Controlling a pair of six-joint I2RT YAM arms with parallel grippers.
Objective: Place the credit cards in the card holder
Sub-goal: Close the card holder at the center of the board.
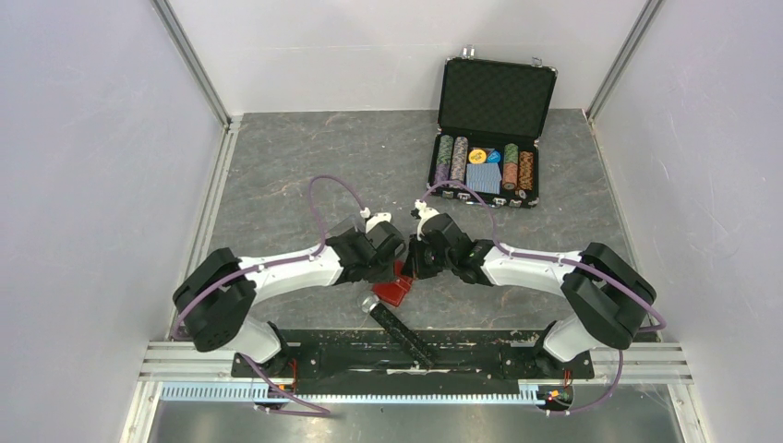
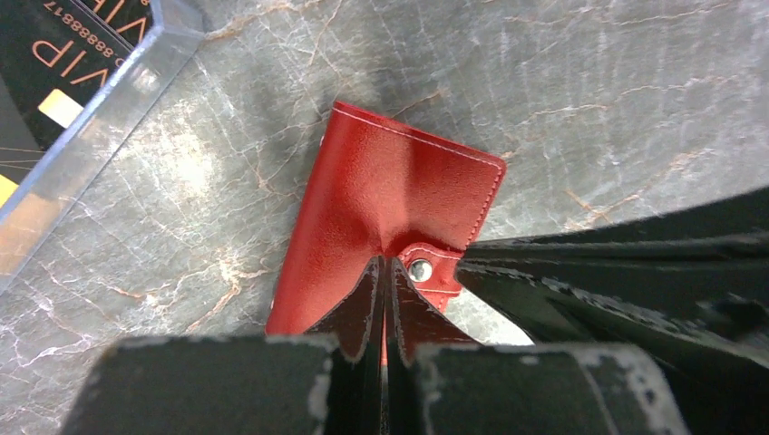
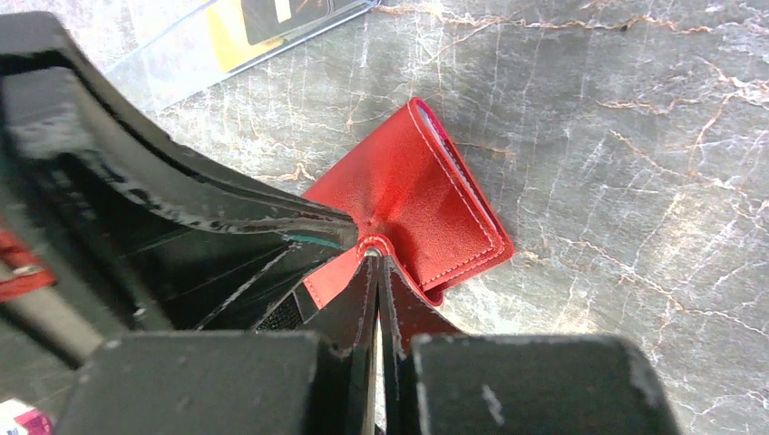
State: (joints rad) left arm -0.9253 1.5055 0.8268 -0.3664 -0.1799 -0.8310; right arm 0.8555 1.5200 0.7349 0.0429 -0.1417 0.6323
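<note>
My left claw [image 2: 383,276] and my right claw [image 3: 377,267] were both shut at the small red leather card holder [image 2: 390,181] — it lay on the grey stone table [image 2: 589,91].

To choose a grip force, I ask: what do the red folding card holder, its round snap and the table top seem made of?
The red folding card holder looks like leather or imitation: fine grain, soft sheen, pale edge stitching. Its round snap looks like polished metal, bright and reflective. The table top looks like grey veined stone or printed laminate; I cannot tell which.
</note>
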